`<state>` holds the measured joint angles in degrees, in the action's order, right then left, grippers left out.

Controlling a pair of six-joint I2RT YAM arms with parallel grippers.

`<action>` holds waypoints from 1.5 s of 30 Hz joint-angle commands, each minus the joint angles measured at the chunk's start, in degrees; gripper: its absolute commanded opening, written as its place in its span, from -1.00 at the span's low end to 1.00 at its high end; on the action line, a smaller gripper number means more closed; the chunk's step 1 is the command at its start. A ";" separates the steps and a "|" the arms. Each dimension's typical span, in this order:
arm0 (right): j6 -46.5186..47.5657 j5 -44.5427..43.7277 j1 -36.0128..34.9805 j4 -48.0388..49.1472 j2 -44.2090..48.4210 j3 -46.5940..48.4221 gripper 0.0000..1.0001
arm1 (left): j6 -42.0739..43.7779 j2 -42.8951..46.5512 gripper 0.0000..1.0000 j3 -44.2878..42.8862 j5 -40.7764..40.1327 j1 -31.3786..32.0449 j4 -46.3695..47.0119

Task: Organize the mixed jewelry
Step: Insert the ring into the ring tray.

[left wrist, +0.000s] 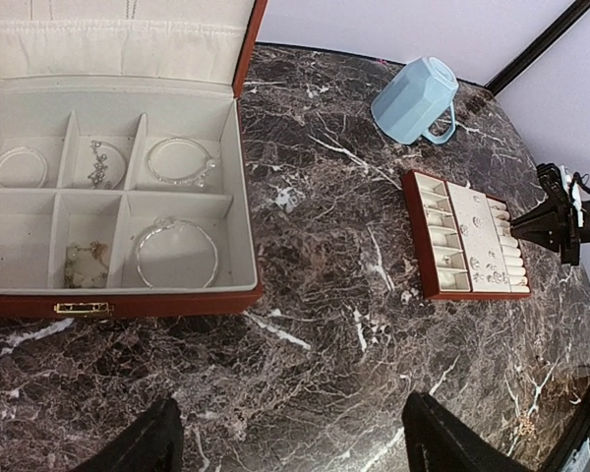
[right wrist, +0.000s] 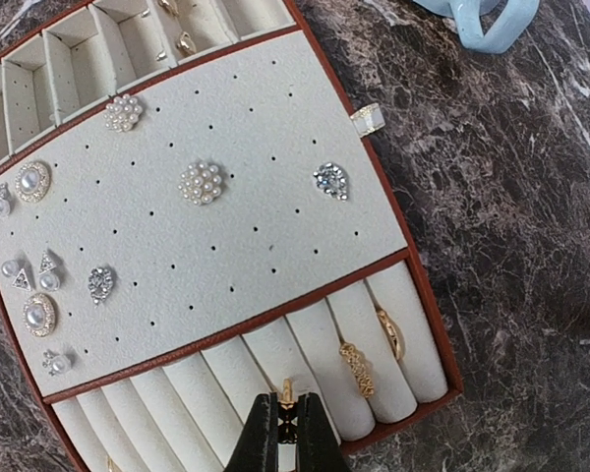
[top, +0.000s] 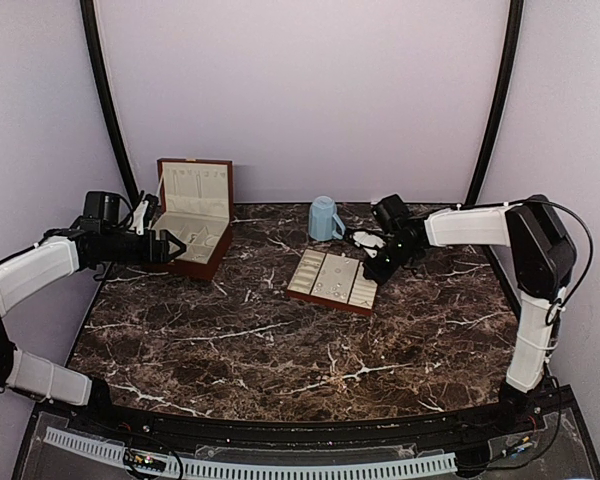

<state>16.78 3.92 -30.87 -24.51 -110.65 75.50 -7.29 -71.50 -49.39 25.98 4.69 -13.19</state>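
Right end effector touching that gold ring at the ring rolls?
Touching. Right wrist view: the right end effector is shut on the gold ring, which pokes out at its tip.

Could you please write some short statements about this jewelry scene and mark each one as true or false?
1. The wooden box stands with its lid open. True.
2. The left hand is closed on a bracelet. False: it is open and holds nothing.
3. The right hand is closed on a gold ring at the ring rolls of the tray. True.
4. The blue mug stands inside the tray. False: it stands on the table, beyond the tray.
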 commanded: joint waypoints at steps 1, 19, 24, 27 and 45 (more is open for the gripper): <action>0.87 1.43 0.72 -0.26 -2.15 0.70 -1.00 | -0.01 0.06 0.60 -1.33 1.40 -0.54 0.35; 0.85 6.17 1.49 -2.12 -4.47 1.76 -1.00 | -0.29 -0.38 0.60 -1.41 2.62 -1.63 0.62; 0.35 9.06 1.66 -3.82 -4.22 2.63 -1.00 | -0.27 -0.32 0.60 -1.35 2.62 -1.99 0.62; 0.03 9.21 1.67 -3.43 -2.75 2.18 -1.00 | -0.27 -0.24 0.59 -1.25 2.66 -2.12 0.75; -0.32 10.62 1.45 -4.04 0.98 2.19 -1.00 | -0.38 0.57 0.59 -1.06 2.93 -2.61 1.14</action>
<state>17.23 12.27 -28.99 -27.55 -111.83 77.80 -7.40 -72.12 -49.39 28.05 2.72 -12.88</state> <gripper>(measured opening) 0.037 0.796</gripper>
